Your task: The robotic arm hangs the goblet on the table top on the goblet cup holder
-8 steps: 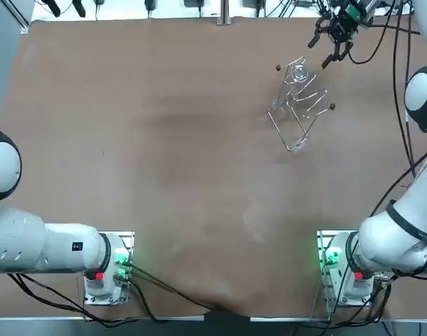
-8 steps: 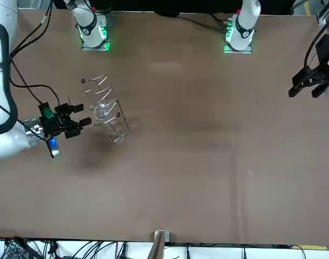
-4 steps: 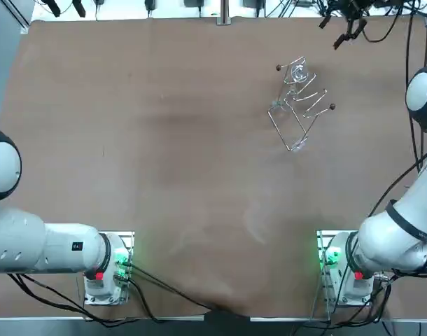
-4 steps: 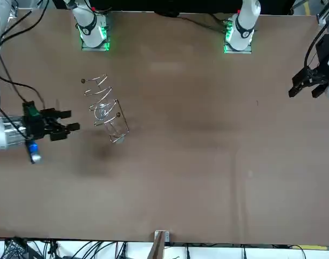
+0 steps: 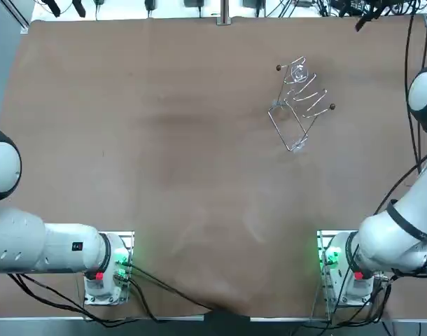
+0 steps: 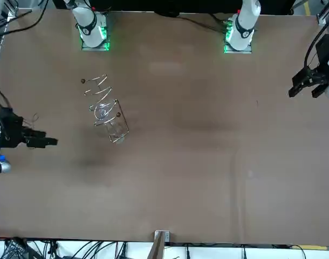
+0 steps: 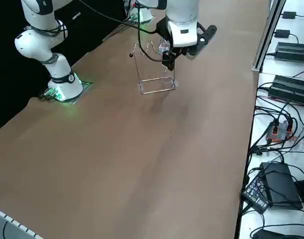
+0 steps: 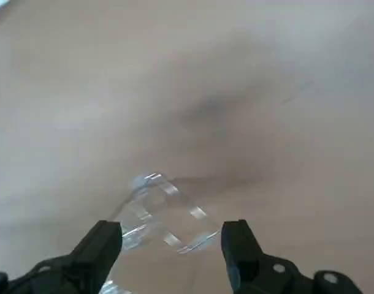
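Observation:
The wire goblet holder point(image 5: 298, 115) stands on the brown table, far right of centre. A clear goblet point(image 5: 299, 72) sits among its wire arms at the far end, also seen in the front view as the goblet point(image 6: 102, 112) on the holder point(image 6: 111, 122). My right gripper point(image 5: 362, 14) is off past the table's far right edge, apart from the holder, and shows as the gripper point(image 6: 46, 142) in the front view. In the wrist view the gripper point(image 8: 170, 245) is open, nothing between its fingers point(image 8: 104, 245), with the holder point(image 8: 159, 211) beyond them.
Green-lit arm bases point(image 5: 332, 255) sit at the near edge. A metal bracket point(image 5: 222, 15) marks the far edge. Beyond the right side, cables and black boxes point(image 7: 291, 50) lie on a white bench.
My right gripper has drawn back from the holder toward the far right corner, empty. The goblet and holder have stayed in place.

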You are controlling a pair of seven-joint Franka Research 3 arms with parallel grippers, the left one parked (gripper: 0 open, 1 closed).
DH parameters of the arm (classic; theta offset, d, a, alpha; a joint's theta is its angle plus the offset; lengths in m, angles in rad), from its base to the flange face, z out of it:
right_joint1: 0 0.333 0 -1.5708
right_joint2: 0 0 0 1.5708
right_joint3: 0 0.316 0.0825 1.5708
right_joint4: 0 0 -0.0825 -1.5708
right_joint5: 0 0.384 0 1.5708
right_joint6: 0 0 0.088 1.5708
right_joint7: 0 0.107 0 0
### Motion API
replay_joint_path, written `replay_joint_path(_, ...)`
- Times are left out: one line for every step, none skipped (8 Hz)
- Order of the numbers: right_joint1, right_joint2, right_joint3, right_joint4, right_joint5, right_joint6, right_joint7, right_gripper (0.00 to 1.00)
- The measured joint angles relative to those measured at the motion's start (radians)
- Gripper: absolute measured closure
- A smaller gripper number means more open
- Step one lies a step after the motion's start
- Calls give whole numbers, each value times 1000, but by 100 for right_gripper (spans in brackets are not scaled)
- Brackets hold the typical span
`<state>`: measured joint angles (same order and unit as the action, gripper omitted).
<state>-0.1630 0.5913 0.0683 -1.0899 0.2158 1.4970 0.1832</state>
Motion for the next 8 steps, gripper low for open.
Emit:
replay_joint_path(10, -4, 7, 5, -120, 16, -33, 0)
replay_joint_path(28, -13, 11, 8, -210, 29, -54, 0)
replay_joint_path(43, -26, 11, 11, -255, 37, -76, 0)
replay_joint_path(49, -41, 11, 12, -273, 37, -114, 0)
replay_joint_path(47, -56, 7, 13, -279, 37, -160, 0)
replay_joint_path(44, -71, 3, 16, -281, 37, -192, 0)
replay_joint_path(42, -97, -1, 15, -282, 30, -209, 0)
replay_joint_path(41, -136, -2, -4, -283, 17, -216, 0)
